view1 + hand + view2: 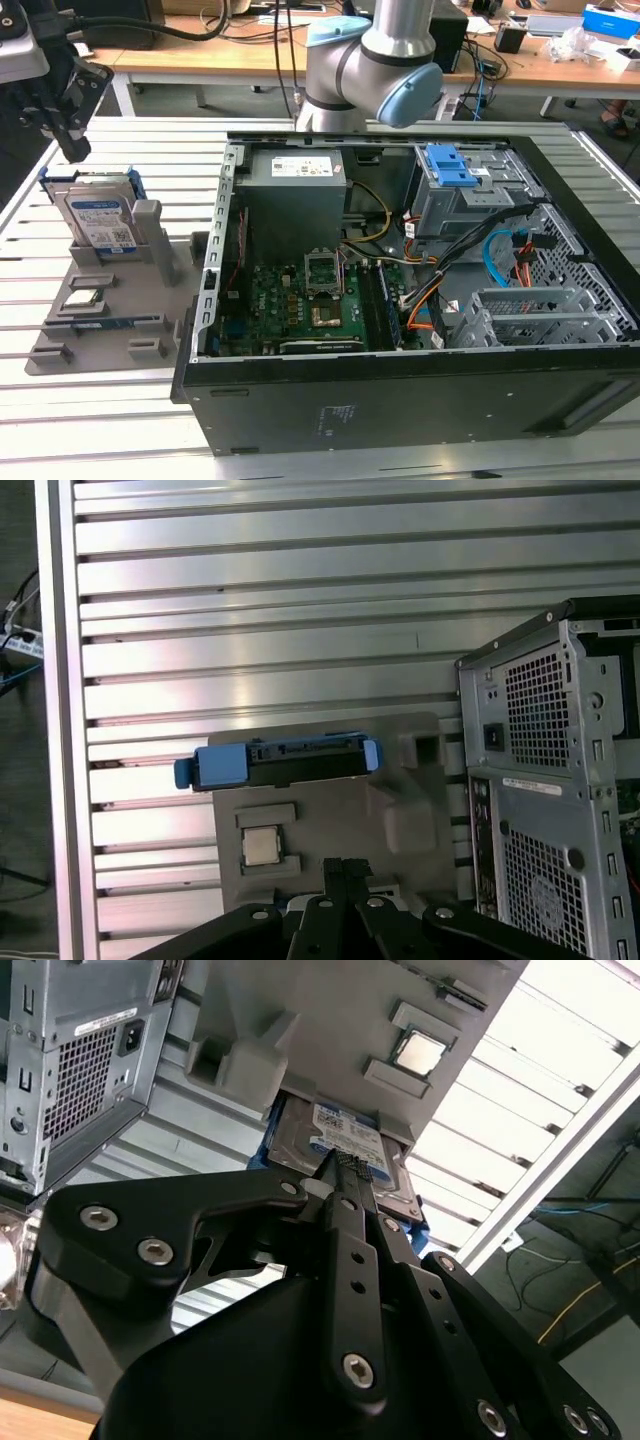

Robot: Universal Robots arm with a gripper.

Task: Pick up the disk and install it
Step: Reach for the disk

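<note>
Step in hand, as I judge it: approach for the pickup. The end effector (74,148) hangs at the upper left of the exterior view, above the disk (98,214) and apart from it. Its fingers look clenched together with nothing between them.

The disk stands on edge in a slot of the grey holder (112,335) on the slatted metal surface (90,420). That is left of centre in the exterior view, beside the open computer case (400,405). A blue bracket (222,768) frames the disk. It is not picked up and not installed.

Judgement: a grasp calls for the fingers spread enough to straddle the disk's top edge, square to it and clear of the holder posts.

Writing: white-and-blue label on the disk face, white sticker on the power supply (295,165). The print on both is too small to read.
</note>
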